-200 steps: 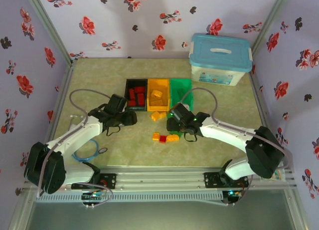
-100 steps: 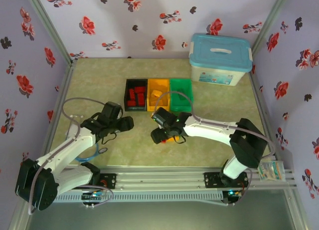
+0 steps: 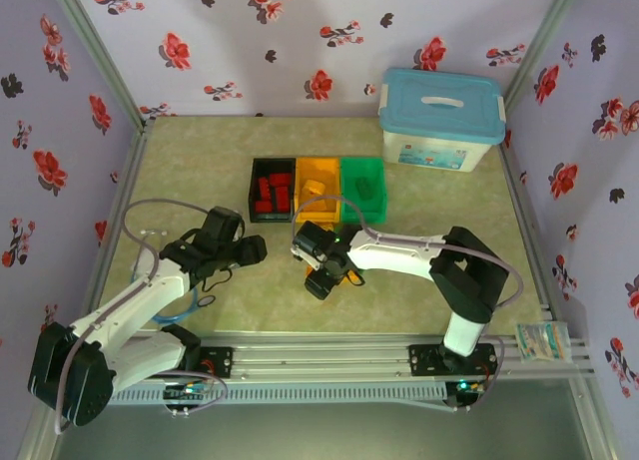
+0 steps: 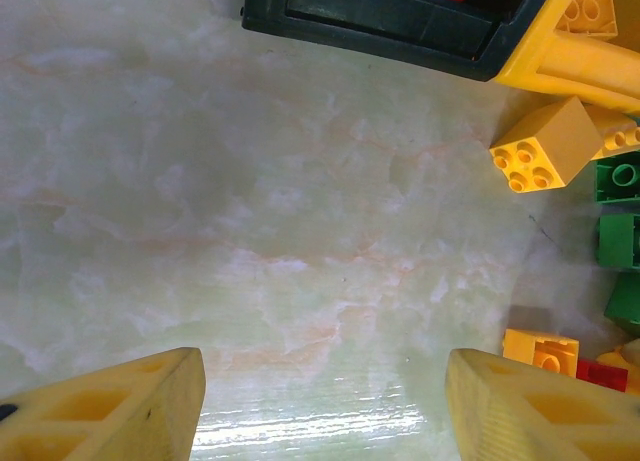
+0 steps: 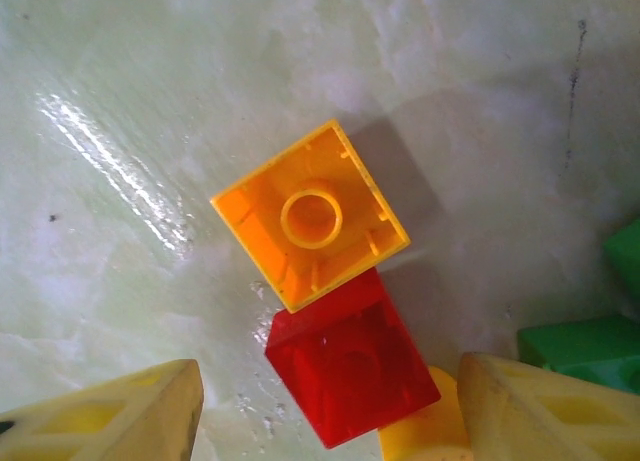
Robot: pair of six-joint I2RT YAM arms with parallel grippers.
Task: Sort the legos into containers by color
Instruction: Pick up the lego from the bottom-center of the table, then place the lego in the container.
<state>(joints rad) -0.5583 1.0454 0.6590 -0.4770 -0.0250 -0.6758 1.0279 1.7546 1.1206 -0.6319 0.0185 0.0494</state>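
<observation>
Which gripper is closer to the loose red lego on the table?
Right. The right gripper hovers directly over the red lego; the left gripper is off to its left.

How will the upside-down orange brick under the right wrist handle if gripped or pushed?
The orange brick shows its hollow underside, so it is probably light and rigid. Flat sides suggest it will slide, not roll. It seems to touch the red brick, so a push would likely move both.
</observation>
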